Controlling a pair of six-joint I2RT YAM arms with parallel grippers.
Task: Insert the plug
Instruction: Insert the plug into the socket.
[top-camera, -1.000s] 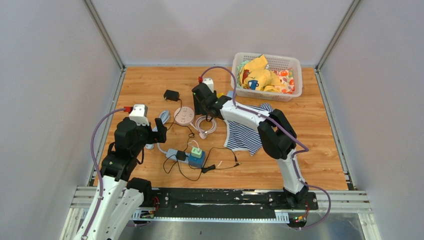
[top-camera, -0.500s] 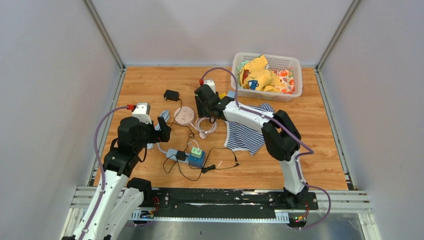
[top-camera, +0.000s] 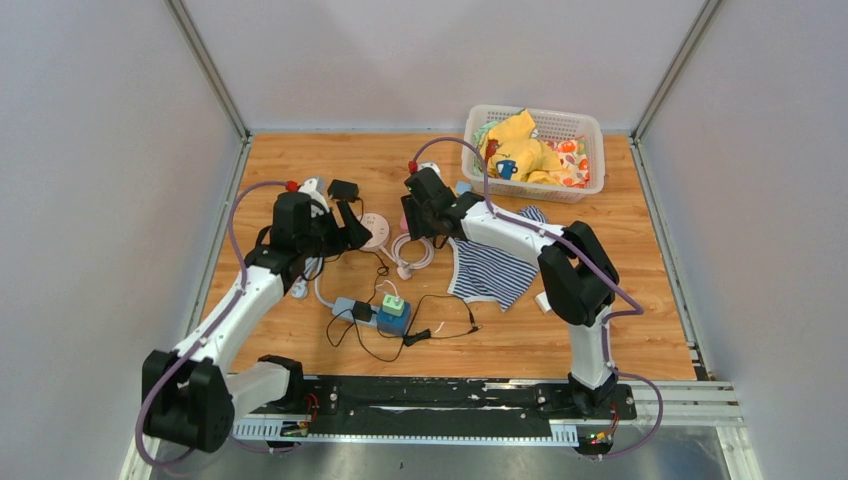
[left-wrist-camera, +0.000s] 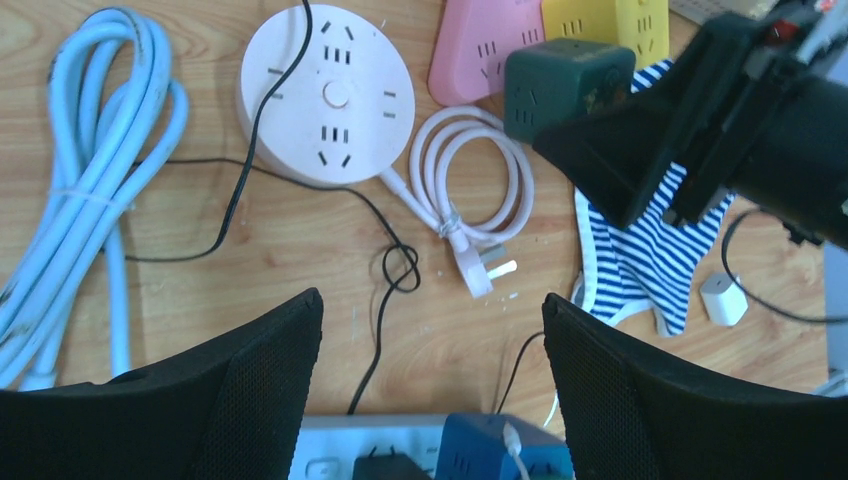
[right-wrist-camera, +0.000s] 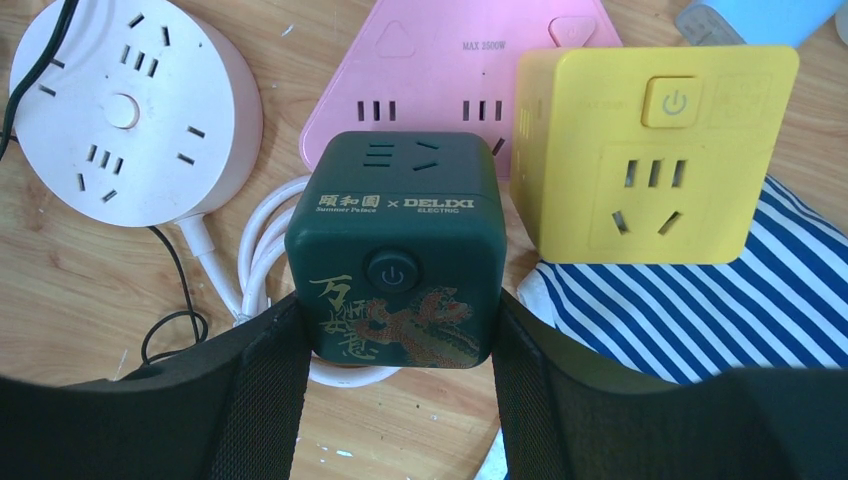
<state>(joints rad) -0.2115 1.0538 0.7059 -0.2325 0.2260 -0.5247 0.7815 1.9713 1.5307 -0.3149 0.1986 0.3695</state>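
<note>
Green cube socket (right-wrist-camera: 400, 260) between right fingers (right-wrist-camera: 250, 400)

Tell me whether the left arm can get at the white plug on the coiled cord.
Probably yes. The left pincer hangs open to the left of the white plug, which lies uncovered on the table. Only a thin black cable loops close beside it.

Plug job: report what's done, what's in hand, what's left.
Done: right gripper clamps the green cube socket. In hand: the open left gripper hovers to the left of the white plug, which lies loose. Left: grasp the plug and insert it; the cube's visible slots are empty.
</note>
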